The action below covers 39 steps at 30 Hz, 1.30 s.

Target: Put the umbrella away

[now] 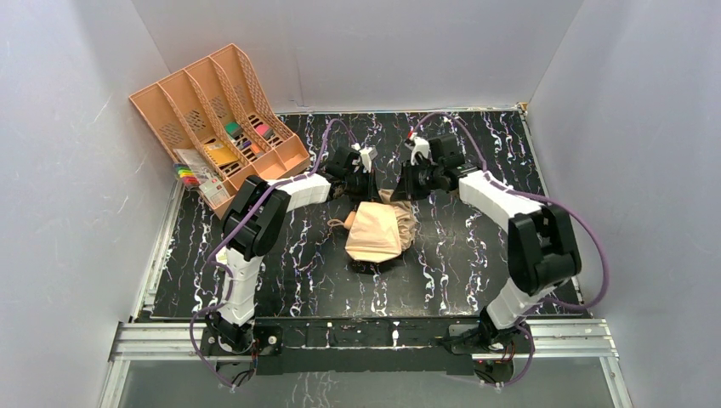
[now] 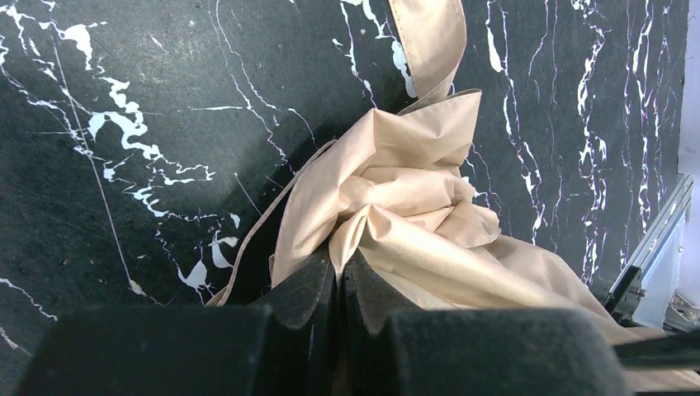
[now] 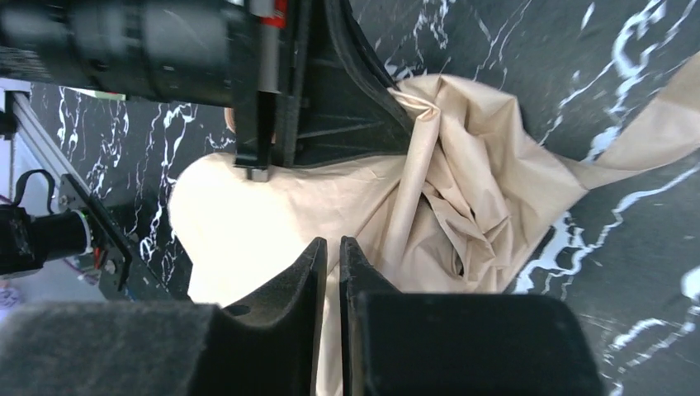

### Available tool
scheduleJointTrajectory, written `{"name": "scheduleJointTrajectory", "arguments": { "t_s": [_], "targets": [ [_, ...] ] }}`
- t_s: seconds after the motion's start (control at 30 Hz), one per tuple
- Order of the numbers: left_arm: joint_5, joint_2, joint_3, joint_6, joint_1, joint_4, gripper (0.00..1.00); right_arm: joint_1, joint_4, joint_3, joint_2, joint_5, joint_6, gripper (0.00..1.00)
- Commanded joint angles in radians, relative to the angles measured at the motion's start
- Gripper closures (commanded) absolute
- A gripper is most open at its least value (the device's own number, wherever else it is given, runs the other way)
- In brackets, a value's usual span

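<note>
Centrally, crumpled umbrella [image 1: 378, 231], left end effector [image 2: 339, 262] clenched on its far-side fabric, right end effector empty above it

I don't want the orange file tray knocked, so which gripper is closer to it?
Left. The left gripper is at the umbrella's far edge, right of the tray; the right gripper is beside it, farther right still.

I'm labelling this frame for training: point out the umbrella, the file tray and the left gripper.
umbrella [image 1: 378, 231]: top view, middle of its bunched fabric.
file tray [image 1: 160, 110]: top view, leftmost compartment's wall.
left gripper [image 2: 339, 262]: left wrist view, between its fingertips.
</note>
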Motion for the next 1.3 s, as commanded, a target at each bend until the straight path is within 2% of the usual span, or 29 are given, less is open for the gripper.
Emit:
{"name": "scheduleJointTrajectory", "arguments": {
  "t_s": [0.0, 0.27, 0.5, 0.87, 1.0, 1.1, 1.27],
  "targets": [
    [0.013, -0.05, -0.014, 0.01, 0.006, -0.021, 0.94, 0.004, 0.052, 0.047, 0.074, -0.086, 0.043, 0.83],
    [0.021, -0.054, -0.015, -0.001, 0.006, -0.018, 0.92, 0.006, 0.107, 0.051, 0.224, -0.062, 0.081, 0.87],
    [-0.003, -0.099, 0.01, 0.007, 0.006, -0.04, 0.85, 0.007, 0.094, 0.026, 0.291, 0.051, 0.088, 0.9],
    [-0.111, -0.324, 0.023, 0.085, 0.048, -0.174, 0.52, 0.001, 0.015, 0.037, 0.369, 0.203, 0.107, 0.97],
    [-0.125, -0.462, -0.089, 0.113, 0.055, -0.181, 0.43, -0.004, -0.014, 0.059, 0.411, 0.199, 0.105, 0.97],
    [-0.082, -0.599, -0.246, 0.111, 0.055, -0.163, 0.36, -0.007, -0.027, 0.072, 0.437, 0.188, 0.101, 0.97],
    [-0.027, -0.818, -0.545, -0.021, 0.047, -0.03, 0.22, -0.014, -0.037, 0.084, 0.468, 0.157, 0.093, 0.97]
  ]
}}
